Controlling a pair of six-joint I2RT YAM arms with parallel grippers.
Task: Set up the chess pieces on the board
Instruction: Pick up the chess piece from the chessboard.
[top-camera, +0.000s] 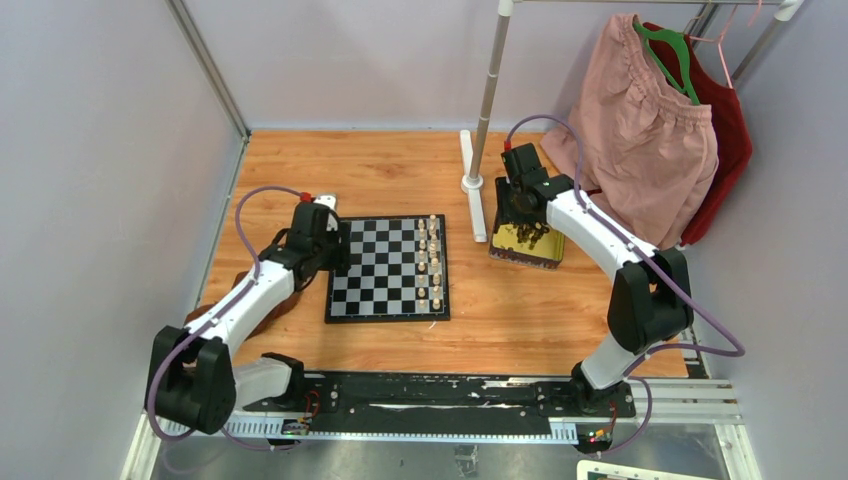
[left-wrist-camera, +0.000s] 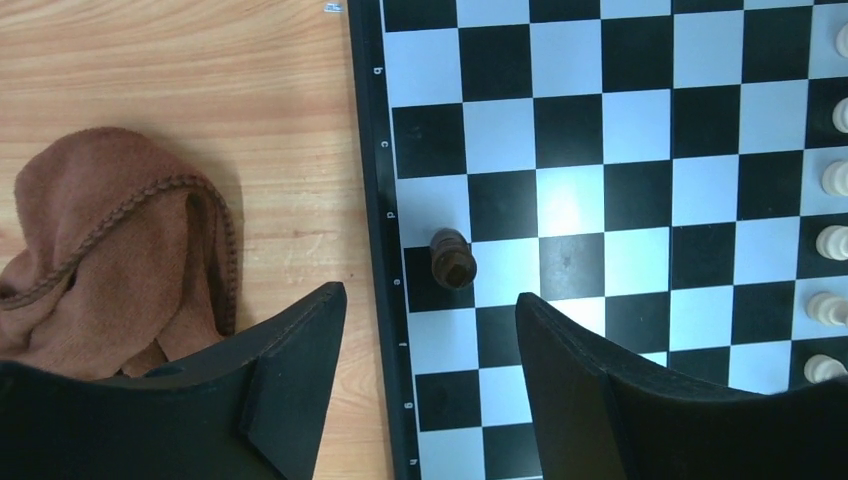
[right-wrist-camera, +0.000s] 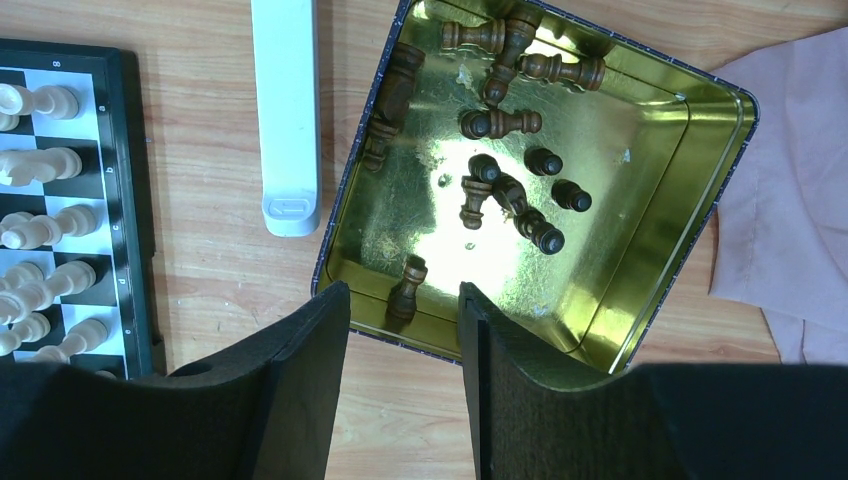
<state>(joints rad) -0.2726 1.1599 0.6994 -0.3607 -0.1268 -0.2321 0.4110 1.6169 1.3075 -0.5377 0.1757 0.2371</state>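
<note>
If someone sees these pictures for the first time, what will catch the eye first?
The shiny gold tray stands out most. It holds a jumble of dark chess pieces and sits under the open right claw. To its left lies the chessboard, where cream pieces line the right side and one dark piece stands alone at the left edge.

Wooden counter (top-camera: 400, 160) carried crumpled brown cloth (left-wrist-camera: 110, 260) near left edge. White rack foot (right-wrist-camera: 285, 110) lay flat just beside gold tray (right-wrist-camera: 640, 250); white pole (top-camera: 490, 100) stood upright at far side. Pink garment (top-camera: 640, 140) hung on green hanger (top-camera: 668, 50), red garment (top-camera: 730, 130) behind it. Pink fabric lay on counter just beside tray.
</note>
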